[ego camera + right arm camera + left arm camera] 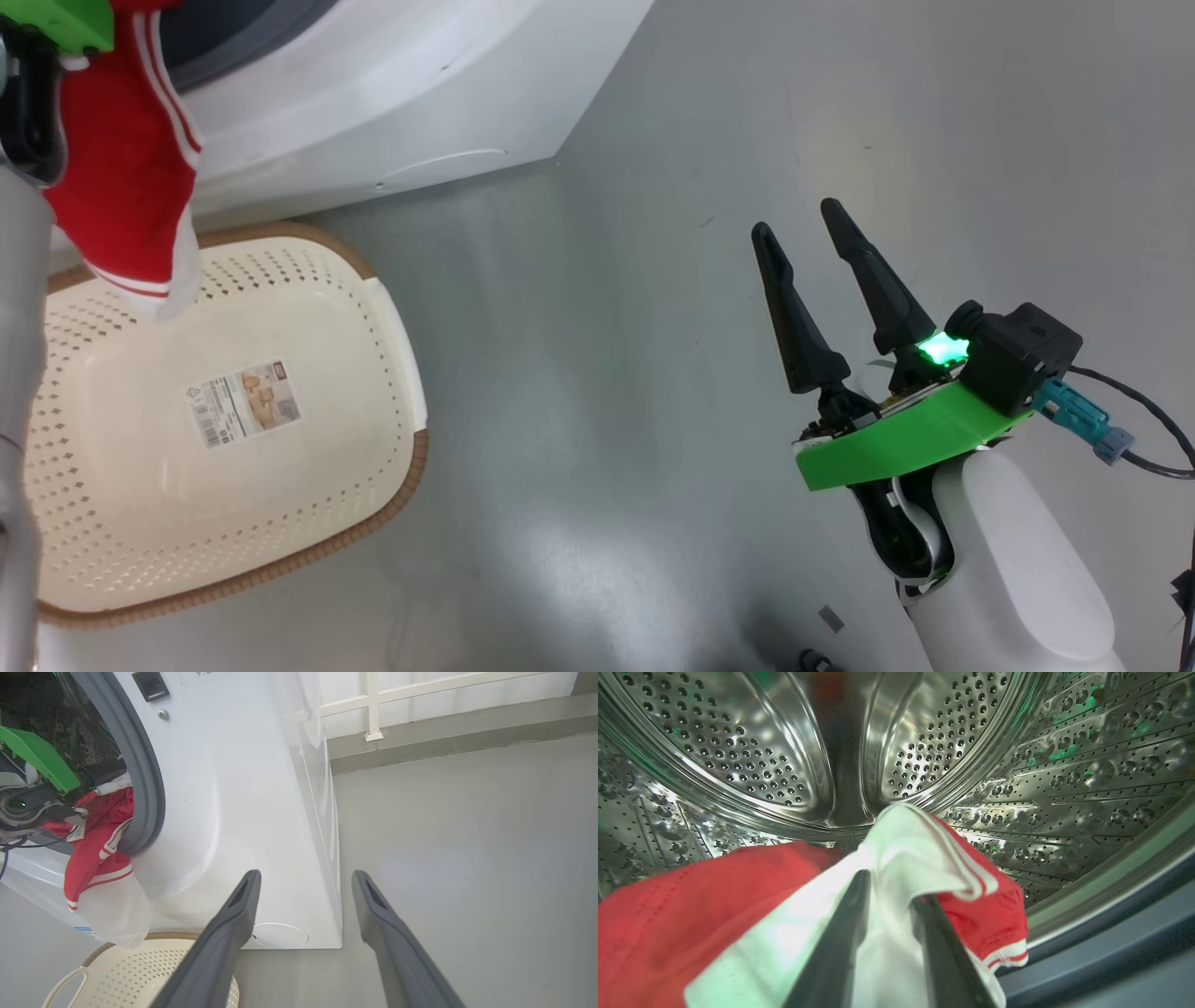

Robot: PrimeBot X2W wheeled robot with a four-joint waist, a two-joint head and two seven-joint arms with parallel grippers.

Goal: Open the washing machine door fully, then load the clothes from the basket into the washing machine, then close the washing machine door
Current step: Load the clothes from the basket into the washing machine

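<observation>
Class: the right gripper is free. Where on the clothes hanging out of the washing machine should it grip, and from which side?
Probably the red striped hem of the clothes, which hangs free down the washing machine front, above the basket. Approach level from the front, a finger either side of the hanging fold; the left gripper holds the part inside the drum.

Clothes (96, 861) hang from washing machine (224, 788) mouth.

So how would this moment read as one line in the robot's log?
loading | left jaws: shut on red-and-white clothes, at steel drum mouth | right jaws: open, holding nothing | basket: looks empty
</observation>
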